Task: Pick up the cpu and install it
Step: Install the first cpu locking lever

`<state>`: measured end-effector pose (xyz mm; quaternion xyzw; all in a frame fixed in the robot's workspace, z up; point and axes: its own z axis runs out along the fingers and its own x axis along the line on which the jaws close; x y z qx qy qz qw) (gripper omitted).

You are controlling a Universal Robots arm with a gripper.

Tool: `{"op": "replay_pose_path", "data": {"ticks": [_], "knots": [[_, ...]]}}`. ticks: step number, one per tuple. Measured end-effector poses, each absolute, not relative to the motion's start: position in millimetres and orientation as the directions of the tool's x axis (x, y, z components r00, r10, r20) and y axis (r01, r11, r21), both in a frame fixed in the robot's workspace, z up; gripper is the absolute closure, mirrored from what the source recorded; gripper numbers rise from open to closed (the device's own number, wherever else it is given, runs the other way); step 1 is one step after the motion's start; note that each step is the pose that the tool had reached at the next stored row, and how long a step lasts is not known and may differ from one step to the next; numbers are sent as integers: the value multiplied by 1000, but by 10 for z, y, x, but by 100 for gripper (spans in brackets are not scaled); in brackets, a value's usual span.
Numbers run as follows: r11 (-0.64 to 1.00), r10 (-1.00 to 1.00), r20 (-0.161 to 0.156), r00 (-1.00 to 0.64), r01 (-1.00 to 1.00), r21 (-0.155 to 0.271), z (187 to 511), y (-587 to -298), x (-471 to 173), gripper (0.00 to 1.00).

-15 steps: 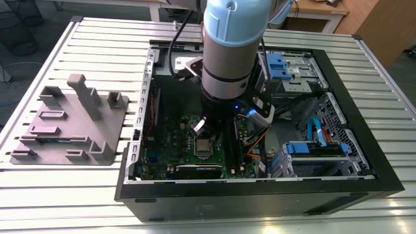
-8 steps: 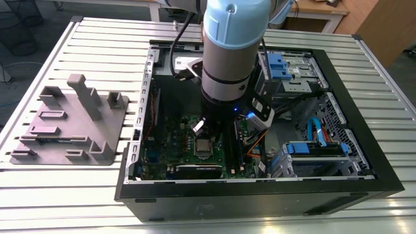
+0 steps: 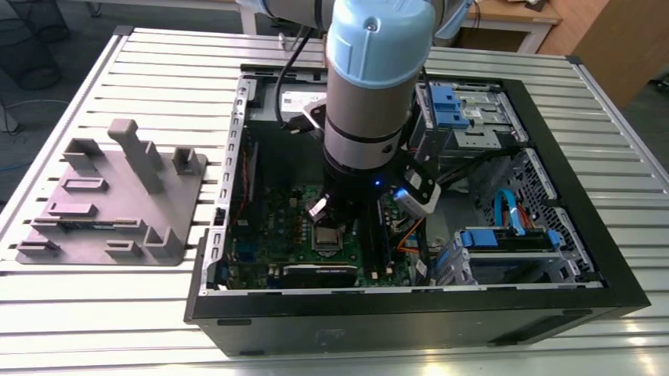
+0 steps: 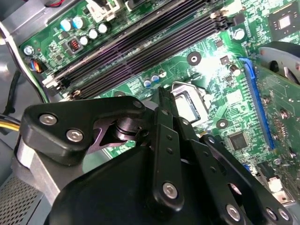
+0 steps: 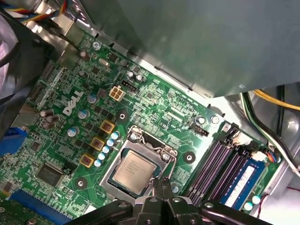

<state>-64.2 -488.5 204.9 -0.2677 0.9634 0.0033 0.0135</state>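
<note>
Inside the open computer case (image 3: 585,258), I have the arm lowered over the motherboard (image 3: 282,211) with the hand (image 5: 161,183) just above the socket.

From the first wrist view I see the cpu (image 5: 136,171) lying flat in the socket, silvery top up, with the metal socket frame (image 5: 140,140) around it; the hand's fingertips (image 5: 165,185) sit together at the chip's edge, pinched to a narrow point and holding nothing. In the second wrist view the black fingers (image 4: 165,112) point down at the socket frame (image 4: 187,101), beside the dark memory slots (image 4: 140,47). On the exterior view's left, the grey plastic tray (image 3: 115,204) with upright posts stands on the slatted desk (image 3: 105,298), well apart from the case.
</note>
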Motion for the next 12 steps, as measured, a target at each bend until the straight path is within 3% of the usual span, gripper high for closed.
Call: {"op": "replay_pose_path", "data": {"ticks": [12], "knots": [[871, -492, -28, -870, -492, -1, 2015, -4933, -587, 89]]}}
